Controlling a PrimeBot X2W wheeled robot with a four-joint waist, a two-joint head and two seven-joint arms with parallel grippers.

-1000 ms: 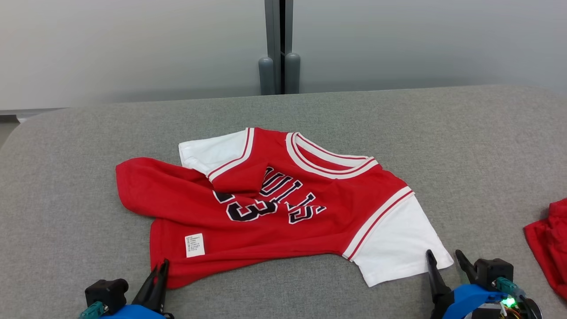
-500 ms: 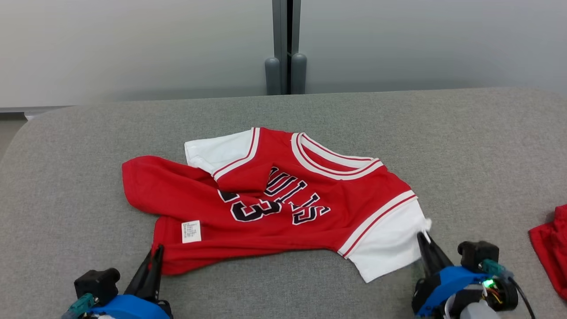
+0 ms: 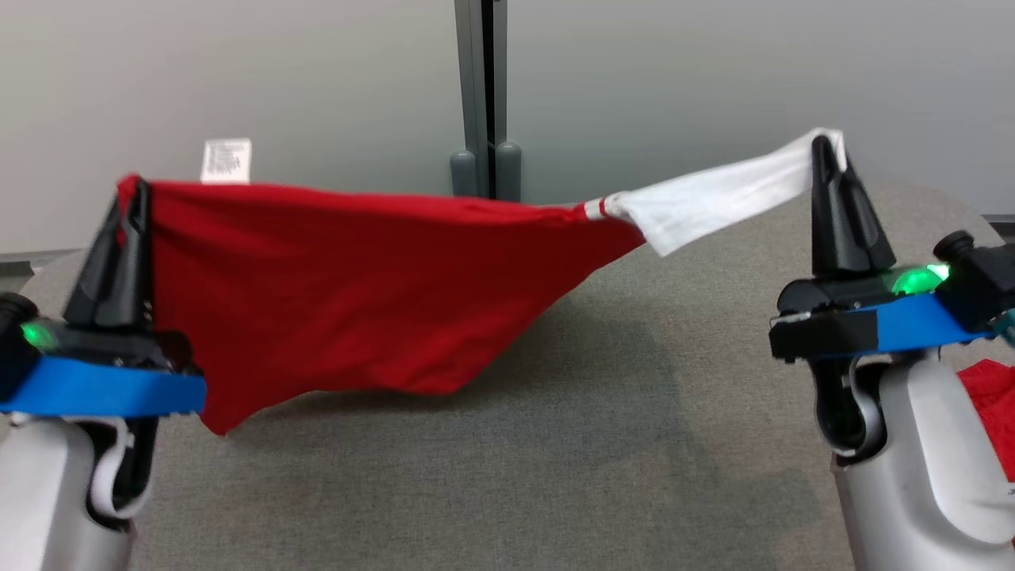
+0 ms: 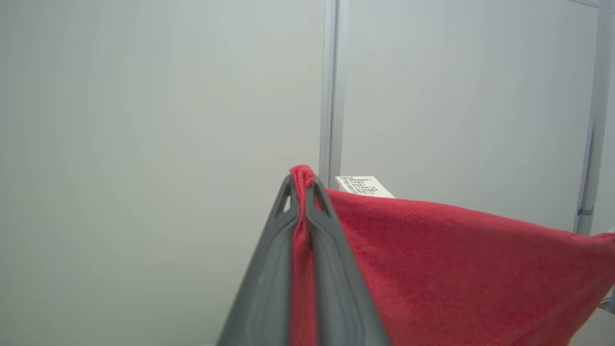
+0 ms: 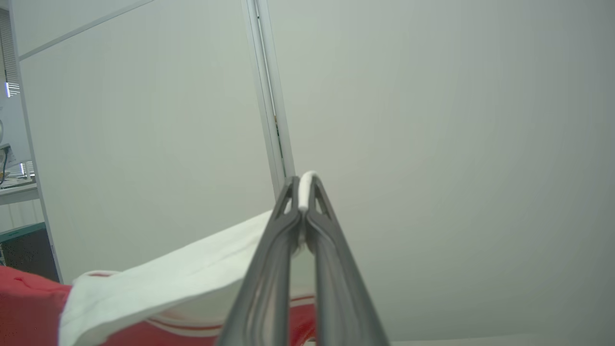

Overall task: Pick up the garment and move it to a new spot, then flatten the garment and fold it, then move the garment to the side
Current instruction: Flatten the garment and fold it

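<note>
Lifted the shirt (image 3: 357, 293) clear of the grey surface (image 3: 555, 476) since a second earlier; had lain flat and rumpled there then, with both grippers low at its near edge and the right jaws apart. Held now strung between the two grippers, well above the surface.

Left gripper (image 3: 133, 194): jaws closed tight on a red corner of the shirt, a fold of red cloth poking out past the tips. Right gripper (image 3: 826, 151): jaws closed on the end of the white sleeve (image 3: 714, 198), a small white loop showing above the tips.

Pulled the top edge almost straight from one set of jaws to the other: red most of the way, then a narrow red-and-white stripe, then white up to the right jaws. Hung the red body in a sagging pouch below and inward of the left jaws, lowest near that gripper; could not tell whether the lowest tip touched the surface. Stood a small white label (image 3: 226, 161) up from the top edge just inward of the left jaws. Cast a shadow (image 3: 603, 349) on the surface beneath the span.

Glimpsed another red cloth (image 3: 987, 396) below and outward of the right jaws, partly behind the pale forearm (image 3: 928, 444), apart from the shirt.
</note>
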